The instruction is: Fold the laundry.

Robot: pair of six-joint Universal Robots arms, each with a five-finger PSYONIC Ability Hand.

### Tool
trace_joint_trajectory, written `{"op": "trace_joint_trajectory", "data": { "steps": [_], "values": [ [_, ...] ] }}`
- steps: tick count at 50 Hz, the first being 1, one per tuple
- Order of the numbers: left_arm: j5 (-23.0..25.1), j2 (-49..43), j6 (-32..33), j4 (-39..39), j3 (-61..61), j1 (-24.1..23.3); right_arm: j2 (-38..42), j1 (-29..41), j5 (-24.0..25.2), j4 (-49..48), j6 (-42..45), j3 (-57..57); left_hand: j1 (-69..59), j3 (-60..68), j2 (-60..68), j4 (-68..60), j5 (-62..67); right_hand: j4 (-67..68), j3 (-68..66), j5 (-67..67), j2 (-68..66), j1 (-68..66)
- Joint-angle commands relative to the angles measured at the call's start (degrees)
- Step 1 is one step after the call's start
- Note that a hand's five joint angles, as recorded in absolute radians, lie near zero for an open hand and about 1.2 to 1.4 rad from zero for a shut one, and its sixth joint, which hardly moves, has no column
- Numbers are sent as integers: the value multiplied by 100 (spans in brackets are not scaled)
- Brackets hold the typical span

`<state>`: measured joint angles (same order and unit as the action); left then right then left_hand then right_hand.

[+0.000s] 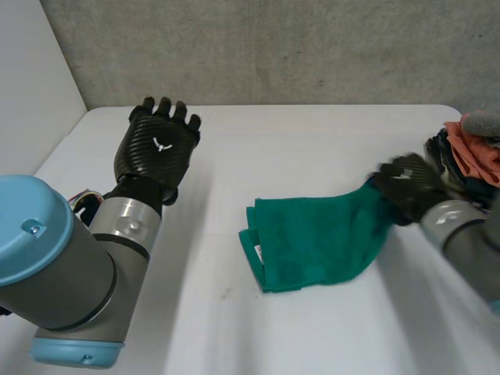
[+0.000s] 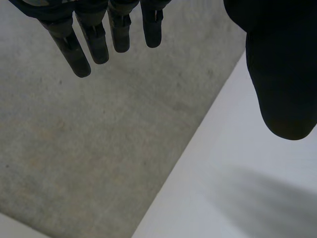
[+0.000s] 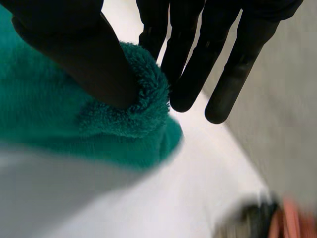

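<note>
A green towel (image 1: 312, 238) lies rumpled on the white table (image 1: 312, 141), right of the middle, with its right corner pulled up off the surface. My right hand (image 1: 410, 187) is shut on that raised corner. In the right wrist view the thumb (image 3: 74, 49) presses the fluffy towel (image 3: 49, 114) edge against the fingers (image 3: 188, 64). My left hand (image 1: 156, 148) is held up above the table's back left, apart from the towel. Its fingers (image 2: 94, 44) are straight and spread, holding nothing.
A pile of other laundry (image 1: 469, 152), orange and dark pieces, sits at the table's right edge just behind my right hand, seen also beyond the fingertips as the pile (image 3: 287, 223). A grey wall (image 1: 258, 47) runs behind the table.
</note>
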<state>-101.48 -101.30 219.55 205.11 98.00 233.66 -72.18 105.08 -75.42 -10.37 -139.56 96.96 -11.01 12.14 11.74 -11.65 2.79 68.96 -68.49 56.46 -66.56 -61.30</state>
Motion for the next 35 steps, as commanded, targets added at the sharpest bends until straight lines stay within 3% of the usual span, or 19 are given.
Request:
{"op": "trace_joint_trajectory", "data": {
  "steps": [1, 6, 11, 14, 15, 18, 23, 28, 35],
  "values": [
    [-21, -38, -492, 20, -281, -198, 151, 1426, 624, -756, 140, 112, -4, -109, -68, 59, -174, 1104, -1151, 1354, -1344, -1870],
    [-30, -74, -747, 29, -466, -251, 608, 1971, 713, -738, 298, 148, -21, -92, -51, 42, -157, 1104, -1151, 1354, -1344, -1870],
    [-57, -275, -905, 20, -694, -339, 723, 2060, 625, -738, 158, 113, -38, -75, -35, 25, -140, 761, -807, 1010, -1000, -1526],
    [-100, -416, -1054, 20, -861, -400, 697, 2069, 528, -730, -26, 95, -38, -75, -35, 25, -140, -4557, 4511, -4308, 4318, 3792],
    [-127, -460, -1098, 11, -914, -427, 618, 2043, 458, -730, -227, 95, -38, -75, -35, 25, -140, -5641, 5594, -5391, 5401, 4875],
    [-241, -636, -1283, -15, -1125, -558, 233, 1841, 300, -686, -676, 86, -38, -75, -35, 25, -140, -5896, 5849, -5646, 5656, 5130],
    [-268, -1056, -1494, -94, -1581, -918, -358, 823, 177, -187, -2150, -1, -21, -92, -51, 42, -157, -5896, 5849, -5646, 5656, 5130],
    [-268, -1672, -1564, -348, -2135, -1358, -349, 426, 273, 806, -3014, -414, -38, -75, -35, 25, -140, -5896, 5849, -5646, 5656, 5130],
    [-268, -2683, -2074, -1429, -3137, -1578, 441, 355, 624, 1397, -3156, -915, -38, -75, -35, 25, -140, -5896, 5849, -5646, 5656, 5130]
  ]
}}
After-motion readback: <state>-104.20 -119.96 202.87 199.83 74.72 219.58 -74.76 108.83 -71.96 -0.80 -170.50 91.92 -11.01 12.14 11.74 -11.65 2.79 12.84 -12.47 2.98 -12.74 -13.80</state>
